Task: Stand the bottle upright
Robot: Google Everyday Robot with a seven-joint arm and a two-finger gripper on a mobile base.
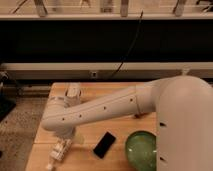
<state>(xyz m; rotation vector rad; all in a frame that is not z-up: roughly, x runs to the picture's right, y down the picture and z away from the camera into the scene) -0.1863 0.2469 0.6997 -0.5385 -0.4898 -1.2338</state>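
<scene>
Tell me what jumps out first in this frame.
The big white robot arm stretched across the wooden table dominates. Its gripper points down at the picture's lower left, just above the white bottle lying on its side. A black phone and green bowl sit further right.

The one camera sits high and close behind the arm (100, 112), whose bulky shoulder (185, 125) fills the frame from 3 to 5 o'clock. It faces forward and down across the worktop (102, 91) toward the dark wall (75, 45) at 12 o'clock. The worktop's near edge is cut off at 6 o'clock, and the pincer (66, 136) shows at 7 o'clock, low under the arm, just above the bottle (60, 151).
</scene>
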